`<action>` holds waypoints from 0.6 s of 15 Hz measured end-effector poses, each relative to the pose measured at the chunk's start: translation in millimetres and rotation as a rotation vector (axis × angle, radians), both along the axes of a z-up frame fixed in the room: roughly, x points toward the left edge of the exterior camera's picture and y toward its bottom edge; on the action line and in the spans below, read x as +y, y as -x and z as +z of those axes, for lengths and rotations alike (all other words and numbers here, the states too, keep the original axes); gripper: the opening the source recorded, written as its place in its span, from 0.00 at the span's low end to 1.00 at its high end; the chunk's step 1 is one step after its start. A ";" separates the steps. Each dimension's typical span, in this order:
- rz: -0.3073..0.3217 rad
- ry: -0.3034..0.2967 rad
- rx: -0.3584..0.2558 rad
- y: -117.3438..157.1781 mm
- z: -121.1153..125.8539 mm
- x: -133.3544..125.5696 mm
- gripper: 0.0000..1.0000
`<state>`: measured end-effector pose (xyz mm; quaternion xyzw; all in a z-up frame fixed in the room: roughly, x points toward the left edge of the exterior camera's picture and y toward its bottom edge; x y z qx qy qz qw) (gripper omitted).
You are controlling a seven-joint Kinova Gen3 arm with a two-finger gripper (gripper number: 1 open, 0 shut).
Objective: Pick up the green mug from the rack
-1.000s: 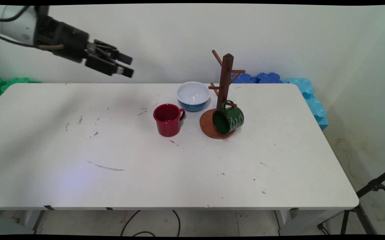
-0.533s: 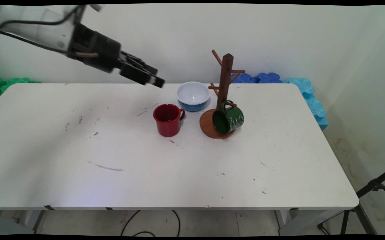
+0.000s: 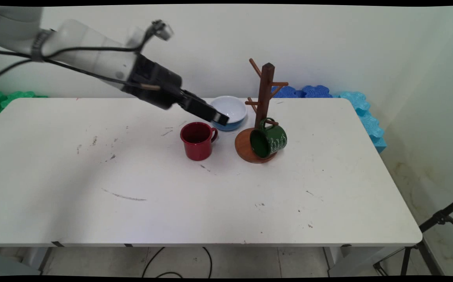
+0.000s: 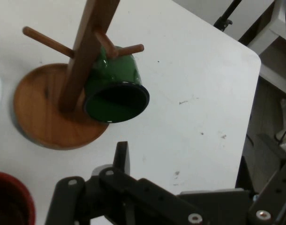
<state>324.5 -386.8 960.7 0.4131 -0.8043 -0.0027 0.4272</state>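
My black gripper (image 3: 219,116) hangs open just above and behind the red mug (image 3: 198,140), and in the main view it covers the left rim of the blue-and-white bowl (image 3: 232,111). It holds nothing. To the right stands a wooden mug tree (image 3: 266,89) on a round base (image 3: 244,150). A green mug (image 3: 269,140) hangs tilted from a low peg of it. The hand view looks down on the green mug (image 4: 116,88) and the tree post (image 4: 84,61). One finger (image 4: 122,157) rises at the bottom, and the red mug's rim (image 4: 9,199) shows at the lower left.
The white table (image 3: 171,203) ends in a rounded corner at the right front. Blue foam mats (image 3: 363,113) lie behind its right end and green ones (image 3: 3,100) behind its left end. A black tripod (image 3: 434,223) stands on the floor at the lower right.
The arm has swung right and downward from the upper left, bringing the gripper over the red mug and the bowl. The mugs, bowl and tree have not moved.
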 end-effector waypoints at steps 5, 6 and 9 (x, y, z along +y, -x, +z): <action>0.030 -0.066 0.005 32.6 -17.6 -0.8 1.00; 0.035 -0.075 0.006 38.5 -21.1 -1.3 1.00; 0.051 -0.084 0.010 57.0 -32.8 -6.1 1.00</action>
